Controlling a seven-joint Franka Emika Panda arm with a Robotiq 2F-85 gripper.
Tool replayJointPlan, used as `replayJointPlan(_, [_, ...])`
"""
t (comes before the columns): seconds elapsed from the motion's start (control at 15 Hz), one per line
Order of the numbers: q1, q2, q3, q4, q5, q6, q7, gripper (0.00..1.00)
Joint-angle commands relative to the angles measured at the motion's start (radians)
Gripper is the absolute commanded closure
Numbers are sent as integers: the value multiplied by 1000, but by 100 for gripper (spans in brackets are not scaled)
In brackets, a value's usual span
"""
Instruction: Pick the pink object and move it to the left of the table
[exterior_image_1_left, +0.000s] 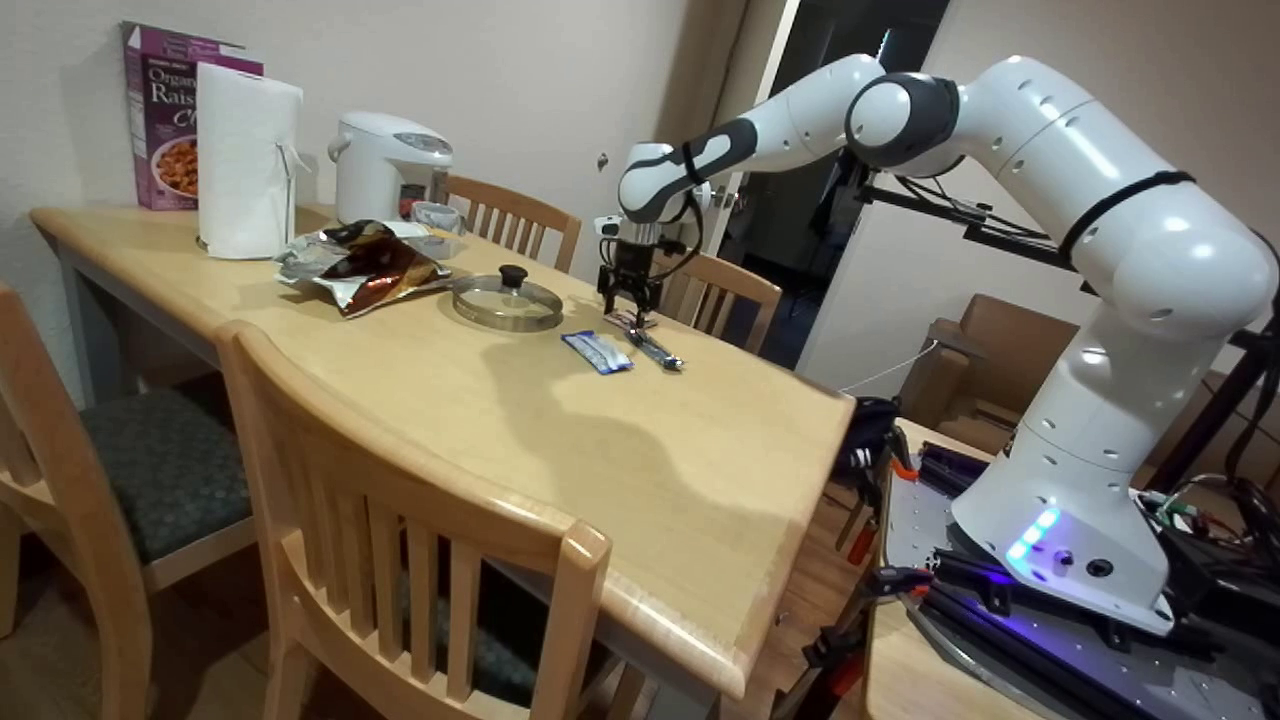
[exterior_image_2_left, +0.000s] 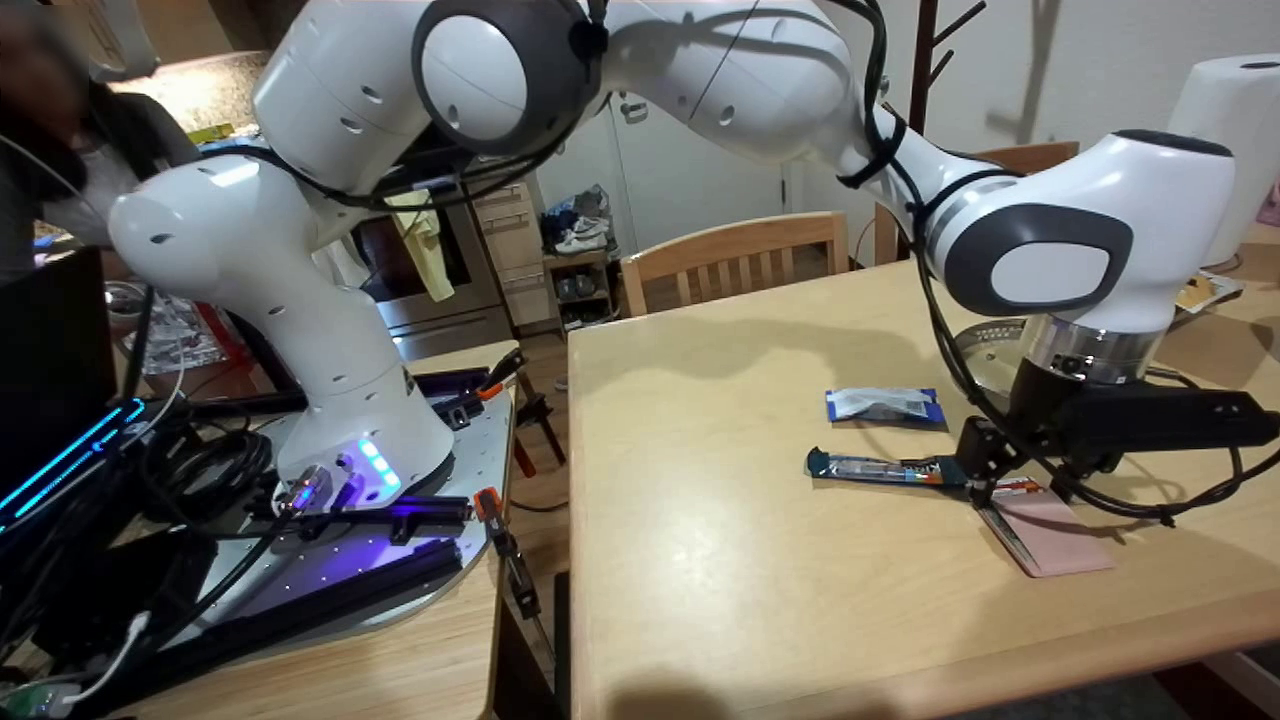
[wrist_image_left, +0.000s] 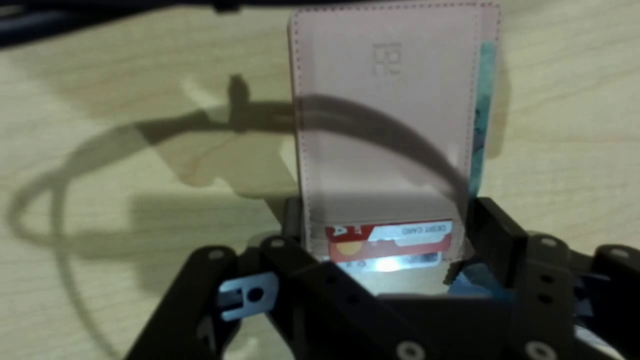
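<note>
Jaws spread wide, straddling one end of the pink wallet (wrist_image_left: 385, 165) on the worktop (exterior_image_2_left: 720, 470); cannot tell whether gripping.

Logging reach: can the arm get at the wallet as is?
Likely yes: the gripper straddles the wallet, nothing seen lying on top; a packet lies close by and might snag.

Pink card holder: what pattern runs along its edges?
The pink card holder has rows of darker, stitch-like dots along its edges; best in the wrist view.
</note>
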Motion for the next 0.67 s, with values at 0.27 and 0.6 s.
replayJointPlan(0.27, [-16, -14, 8, -16, 11, 25, -20, 58])
replayJointPlan(0.6, [-5, -45, 0, -49, 0, 41, -11, 61])
